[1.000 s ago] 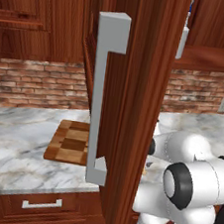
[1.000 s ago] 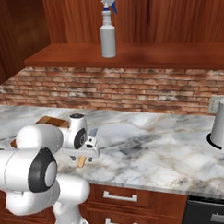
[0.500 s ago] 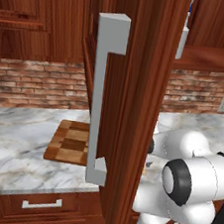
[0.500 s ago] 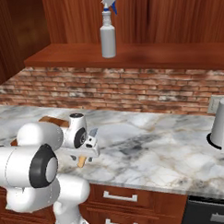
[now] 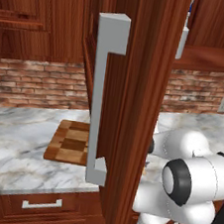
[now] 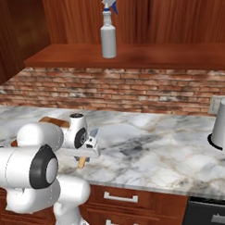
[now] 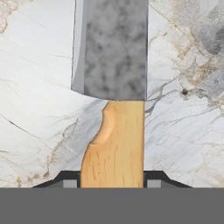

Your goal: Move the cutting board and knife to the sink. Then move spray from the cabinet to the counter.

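Observation:
A knife lies on the marble counter (image 7: 39, 109), its grey blade (image 7: 114, 52) pointing away from the hand and its pale wooden handle (image 7: 116, 148) toward it. My gripper (image 7: 112, 181) is low over the counter with a dark fingertip (image 7: 69, 180) tight against each side of the handle, shut on it. From the right base view the gripper (image 6: 84, 155) hovers at the counter (image 6: 148, 150) with the handle (image 6: 81, 162) under it. The cutting board (image 5: 70, 141) lies flat just left of the arm. The spray (image 6: 108, 33) stands upright on the cabinet shelf (image 6: 140, 57). The sink is out of view.
An open reddish-brown cabinet door (image 5: 139, 112) with a long grey handle (image 5: 103, 98) stands in front of the left base camera. A pale metal pot (image 6: 224, 128) sits at the counter's right end. Drawers (image 6: 122, 197) run below the counter edge.
The fingers have stayed around the knife handle. The arm, board and spray have stayed where they were.

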